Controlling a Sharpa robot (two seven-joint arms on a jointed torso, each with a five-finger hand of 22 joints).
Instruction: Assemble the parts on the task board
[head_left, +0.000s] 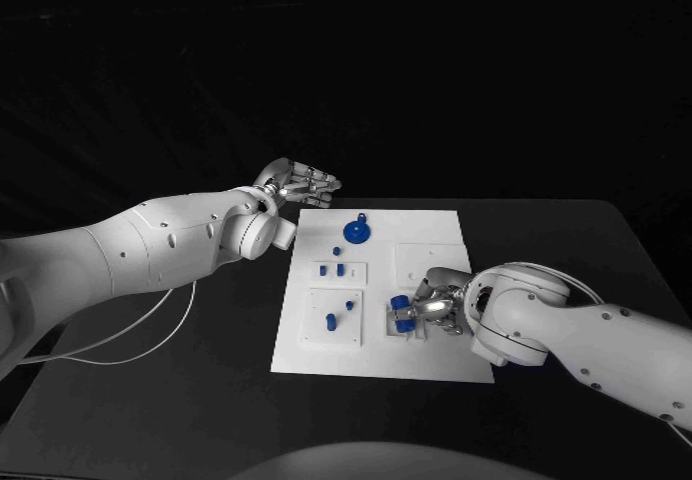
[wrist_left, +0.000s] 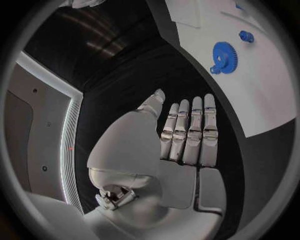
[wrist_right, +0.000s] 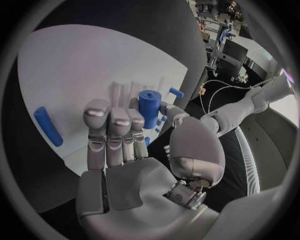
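Note:
The white task board (head_left: 433, 235) lies in the middle of the black table. A blue gear (head_left: 356, 232) lies near its far edge; the left wrist view shows the gear (wrist_left: 225, 56) too. Small blue pegs (head_left: 339, 268) stand in a plate behind two more blue pieces (head_left: 332, 321). My right hand (head_left: 433, 310) is low over the board's near right part and pinches a blue cylinder (wrist_right: 149, 107) on its side between thumb and fingers. A blue peg (wrist_right: 47, 126) lies flat on the board beyond it. My left hand (head_left: 299, 185) hovers off the board's far left corner, fingers straight, holding nothing.
Bare black table surrounds the board on all sides. A white cable (head_left: 144, 335) trails on the table under my left arm. A second blue piece (head_left: 408, 325) sits by the right hand's fingers on a small square plate.

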